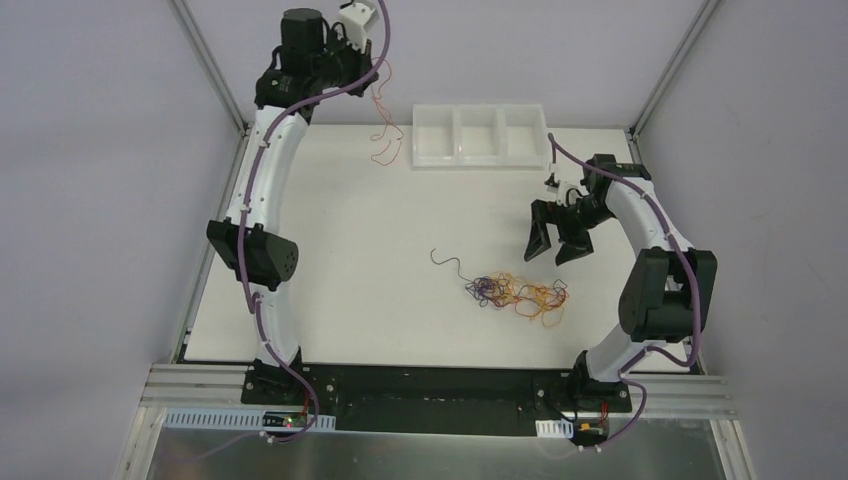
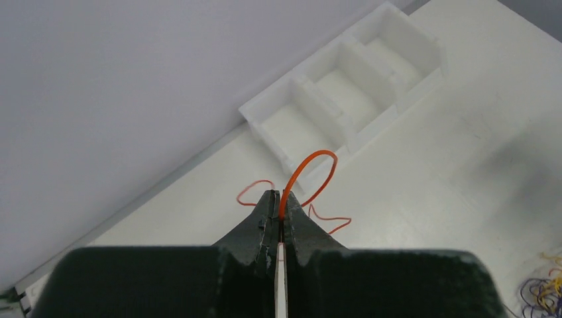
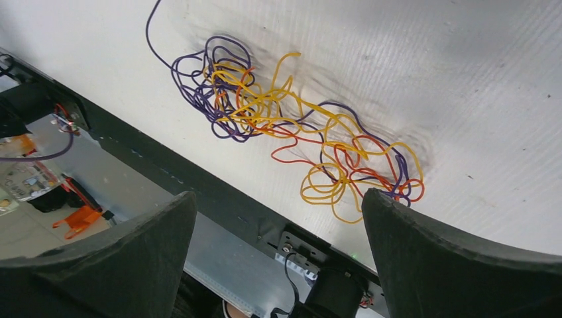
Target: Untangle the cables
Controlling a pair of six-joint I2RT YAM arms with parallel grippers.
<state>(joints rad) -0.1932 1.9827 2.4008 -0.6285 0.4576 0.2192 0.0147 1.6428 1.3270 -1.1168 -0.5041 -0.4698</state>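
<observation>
A tangle of purple, yellow and orange cables lies on the white table right of centre, with one purple end trailing to the left. It also shows in the right wrist view. My left gripper is raised at the far left and is shut on an orange cable that hangs down to the table. In the left wrist view the jaws pinch this orange cable, which loops above them. My right gripper is open and empty, hovering just behind the tangle.
A white tray with three compartments stands at the far edge of the table, right of the hanging cable; it also shows in the left wrist view. The black front rail runs along the near edge.
</observation>
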